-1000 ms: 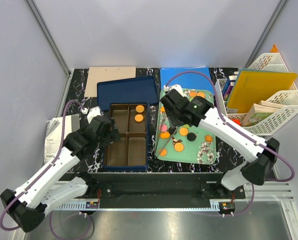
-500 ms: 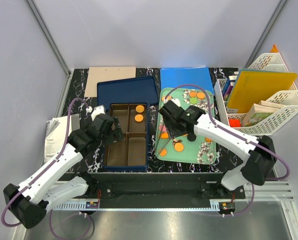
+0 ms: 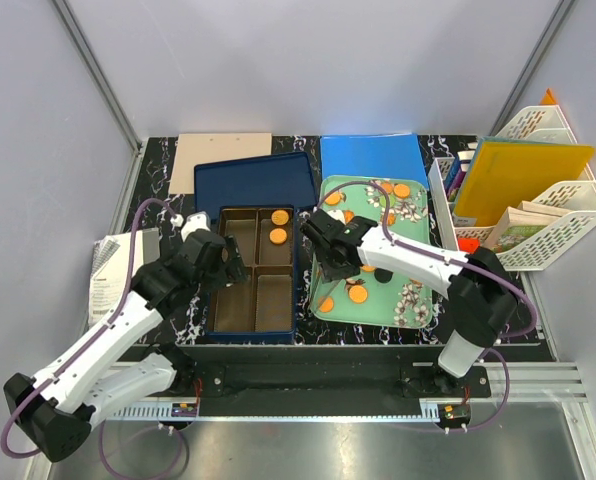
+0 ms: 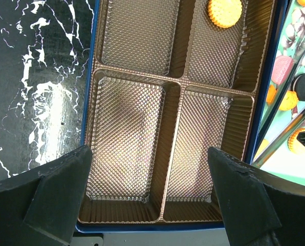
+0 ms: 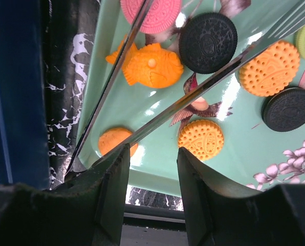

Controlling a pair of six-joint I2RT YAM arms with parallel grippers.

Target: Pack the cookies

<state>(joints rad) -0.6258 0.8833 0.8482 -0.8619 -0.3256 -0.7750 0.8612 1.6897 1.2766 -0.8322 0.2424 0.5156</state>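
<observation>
Several cookies, mostly orange (image 3: 358, 293), lie on the mint-green tray (image 3: 421, 308). Two orange cookies (image 3: 278, 226) lie in the far right compartment of the brown insert in the blue box (image 3: 253, 330). Metal tongs (image 3: 338, 282) lie on the tray's near left part. My right gripper (image 3: 328, 262) is open low over them. In the right wrist view the gripper (image 5: 152, 154) has one tong arm (image 5: 203, 87) running by its left finger, with an orange cookie (image 5: 204, 139) and a black one (image 5: 208, 35) near. My left gripper (image 3: 223, 265) is open and empty over the box's near compartments (image 4: 150, 154).
The blue box lid (image 3: 253, 180) lies behind the box. A blue folder (image 3: 370, 155) and a brown board (image 3: 218, 155) are at the back. White file racks (image 3: 523, 190) stand at the right. Papers (image 3: 108, 270) lie at the left edge.
My right gripper has moved left and nearer, down to the tongs at the tray's left side. The left arm has shifted slightly. The tongs and cookies have not moved.
</observation>
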